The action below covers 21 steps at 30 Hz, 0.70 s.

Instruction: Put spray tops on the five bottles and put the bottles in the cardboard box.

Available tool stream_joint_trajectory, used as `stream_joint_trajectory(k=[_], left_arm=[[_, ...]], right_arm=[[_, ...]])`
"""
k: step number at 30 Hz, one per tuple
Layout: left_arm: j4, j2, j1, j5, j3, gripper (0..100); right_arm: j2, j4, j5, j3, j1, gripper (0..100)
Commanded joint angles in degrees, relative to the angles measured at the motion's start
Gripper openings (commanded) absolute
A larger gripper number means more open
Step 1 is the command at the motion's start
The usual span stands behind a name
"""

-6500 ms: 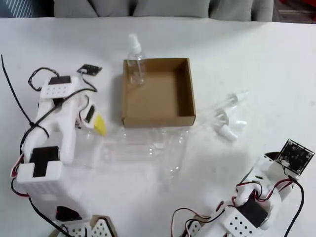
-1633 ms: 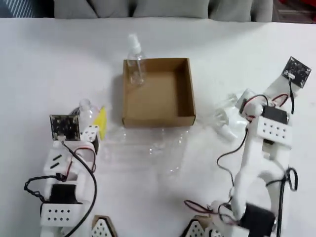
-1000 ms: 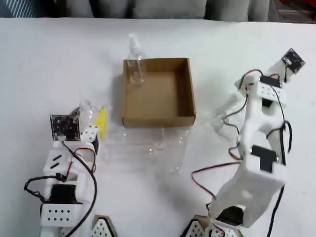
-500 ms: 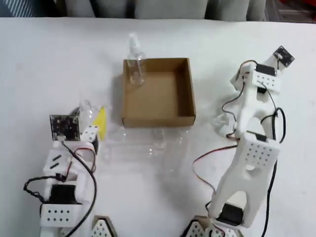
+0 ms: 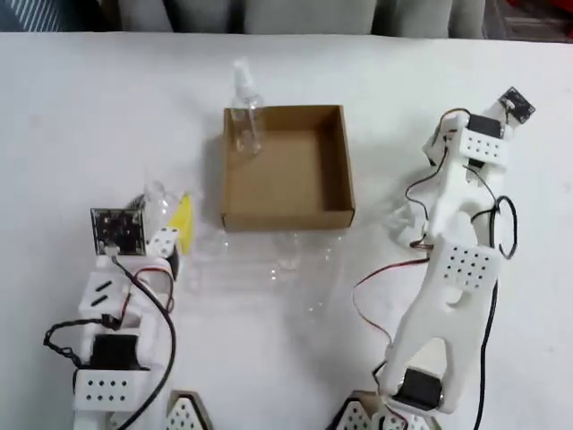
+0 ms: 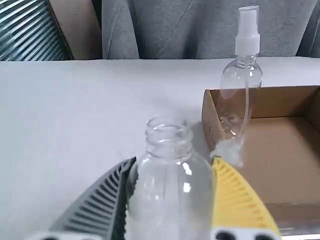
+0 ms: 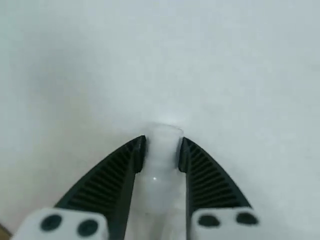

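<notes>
My left gripper is shut on a clear open-necked bottle, held upright between its grey and yellow fingers; from above it sits at the table's left. A capped spray bottle stands in the cardboard box's far left corner. My right gripper points down at the table right of the box, its black fingers shut on a translucent spray top. More loose spray tops lie beside the right arm. Several clear bottles lie in front of the box.
The box's floor is bare apart from the capped bottle. Cables hang off both arms. Open white table stretches behind the box and at the far left.
The right arm swung out from the front edge, stretched over the spray tops right of the box and came down on one. The left arm pulled back earlier and has since held the bottle still.
</notes>
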Motion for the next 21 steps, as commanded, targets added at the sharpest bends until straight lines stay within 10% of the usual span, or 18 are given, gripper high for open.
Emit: stream_joint_trajectory(k=[1,21], left_arm=[[-2.02,-1.01,-0.13,-0.09,-0.35,2],[-8.0,-1.01,5.76,0.44,-4.04,2]], right_arm=[[-1.1,3.47,0.26,-5.36,-1.1,1.6],[-6.81,24.84,8.26,-41.67,5.49,1.5]])
